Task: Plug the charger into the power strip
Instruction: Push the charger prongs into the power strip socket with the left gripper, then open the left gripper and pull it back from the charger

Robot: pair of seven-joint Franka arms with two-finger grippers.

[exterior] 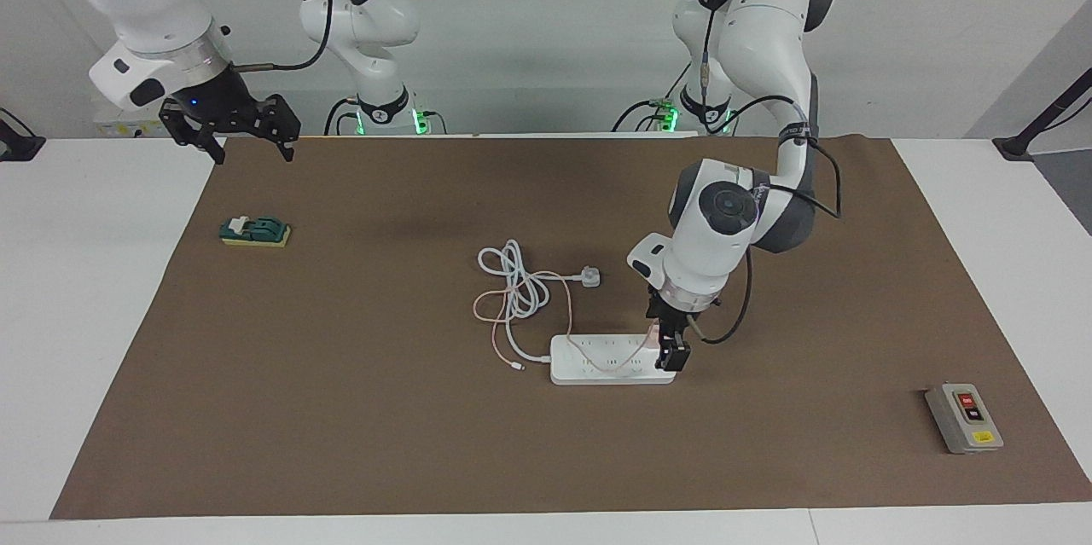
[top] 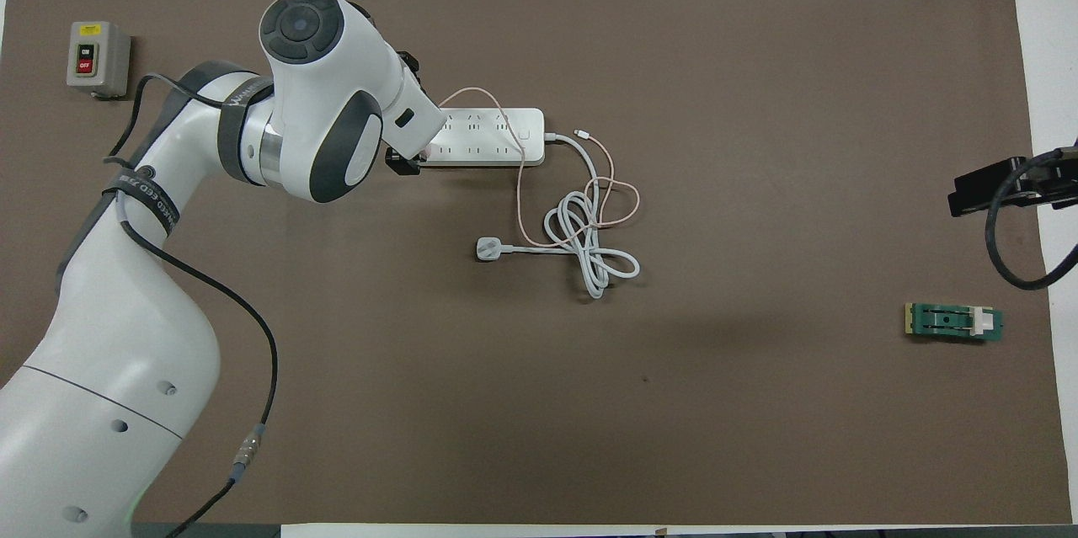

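Note:
The white power strip lies flat mid-table, also in the overhead view. My left gripper points down at the strip's end toward the left arm's end of the table. It is open by the pale pink charger, which sits at the strip's top face; I cannot tell whether the prongs are in a socket. The thin pink cable trails from it across the strip. In the overhead view the left arm's wrist hides the gripper and charger. My right gripper waits open, raised over the mat's edge.
A white three-pin plug with its coiled thick cord lies nearer to the robots than the strip. A grey button box sits toward the left arm's end. A small green block lies toward the right arm's end.

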